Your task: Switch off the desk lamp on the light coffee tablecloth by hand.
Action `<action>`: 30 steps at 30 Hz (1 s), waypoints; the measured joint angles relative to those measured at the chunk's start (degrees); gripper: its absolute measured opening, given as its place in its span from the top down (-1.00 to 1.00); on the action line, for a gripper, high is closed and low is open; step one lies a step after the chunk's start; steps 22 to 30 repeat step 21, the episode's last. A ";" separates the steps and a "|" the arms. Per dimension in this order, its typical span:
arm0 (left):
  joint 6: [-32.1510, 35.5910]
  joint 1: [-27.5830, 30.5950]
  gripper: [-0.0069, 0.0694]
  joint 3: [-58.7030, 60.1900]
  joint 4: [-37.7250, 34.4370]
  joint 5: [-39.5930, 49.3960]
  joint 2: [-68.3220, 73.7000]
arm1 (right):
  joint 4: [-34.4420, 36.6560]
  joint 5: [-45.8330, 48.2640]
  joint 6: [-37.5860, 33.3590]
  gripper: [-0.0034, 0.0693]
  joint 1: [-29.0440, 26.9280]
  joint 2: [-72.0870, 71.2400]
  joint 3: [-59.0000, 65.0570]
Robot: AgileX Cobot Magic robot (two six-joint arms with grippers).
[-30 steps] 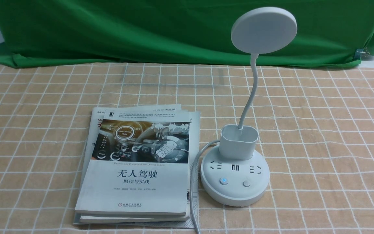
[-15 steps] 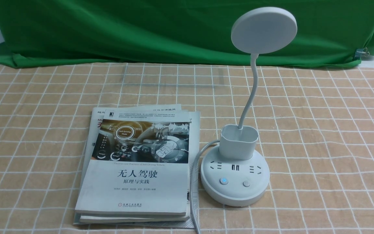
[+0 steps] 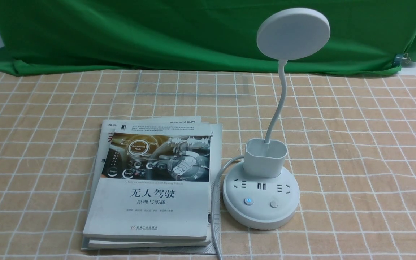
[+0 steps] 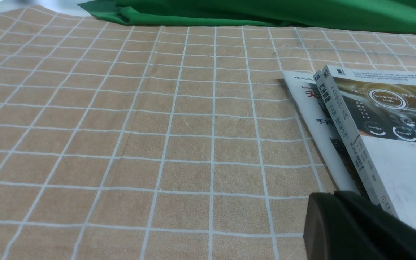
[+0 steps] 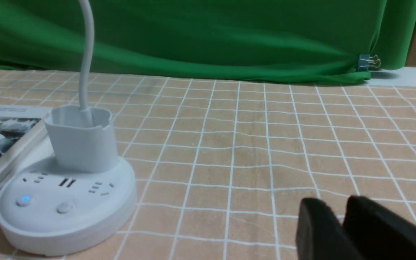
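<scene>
Right end effector (image 5: 338, 220) slightly parted, empty, low over tablecloth (image 5: 251, 151), well apart from desk lamp (image 5: 67, 202)

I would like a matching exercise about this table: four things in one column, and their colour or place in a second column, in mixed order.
Things:
1. desk lamp
2. stack of books
3. backdrop cloth
4. binder clip

Descriptions:
A. green, hanging behind the table
B. white, standing on the light coffee tablecloth, a button on its base glowing blue
C. lying flat, left of the lamp base
D. small, on the right end of the green cloth

Pairs: 1-B, 2-C, 3-A, 4-D
</scene>
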 joint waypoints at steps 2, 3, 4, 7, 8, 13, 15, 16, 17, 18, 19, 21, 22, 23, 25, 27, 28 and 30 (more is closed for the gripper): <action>0.00 0.00 0.81 0.00 0.00 0.00 0.00 | 0.00 0.05 0.00 0.52 0.00 0.00 0.00; 0.00 0.00 0.81 0.00 0.00 0.00 0.00 | 0.00 0.05 -0.06 0.51 0.00 0.00 0.00; 0.00 0.00 0.81 0.00 0.00 0.00 0.00 | 0.00 0.05 -0.06 0.51 0.00 0.00 0.00; 0.00 0.00 0.81 0.00 0.00 0.00 0.00 | 0.00 0.05 -0.06 0.50 0.00 0.00 0.00; 0.00 0.00 0.81 0.00 0.00 0.00 0.00 | 0.00 0.05 -0.06 0.49 0.00 0.00 0.00; 0.00 0.00 0.81 0.00 0.00 0.00 0.00 | 0.00 0.05 -0.06 0.47 0.00 0.00 0.00; 0.00 0.00 0.81 0.00 0.00 0.00 0.00 | 0.00 0.05 -0.06 0.46 0.00 0.00 0.00; 0.00 0.00 0.81 0.00 0.00 0.00 0.00 | 0.00 0.05 -0.06 0.45 0.00 0.00 0.00; 0.00 0.00 0.81 0.00 0.00 0.00 0.00 | 0.00 0.05 -0.01 0.44 0.00 0.00 0.00; 0.00 0.00 0.81 0.00 0.00 0.00 0.00 | 0.00 0.05 -0.01 0.44 0.00 0.00 0.00; 0.00 0.00 0.81 0.00 0.00 0.00 0.00 | 0.00 0.05 -0.01 0.43 0.00 0.00 0.00; 0.00 0.00 0.81 0.00 0.00 0.00 0.00 | 0.00 0.05 -0.01 0.42 0.00 0.00 0.00; 0.00 0.00 0.81 0.00 0.00 0.00 0.00 | 0.00 0.05 -0.01 0.42 0.00 0.00 0.00; 0.00 0.00 0.81 0.00 0.00 0.00 0.00 | 0.00 0.05 -0.01 0.42 0.00 0.00 0.00; 0.00 0.00 0.81 0.00 0.00 0.00 0.00 | 0.00 0.05 -0.01 0.42 0.00 0.00 0.00; 0.00 0.00 0.81 0.00 0.00 0.00 0.00 | 0.00 0.05 -0.01 0.42 0.00 0.00 0.00; 0.00 0.00 0.81 0.00 0.00 0.00 0.00 | 0.00 0.05 -0.01 0.42 0.00 0.00 0.00; 0.00 0.00 0.81 0.00 0.00 0.00 0.00 | 0.00 0.05 -0.01 0.42 0.00 0.00 0.00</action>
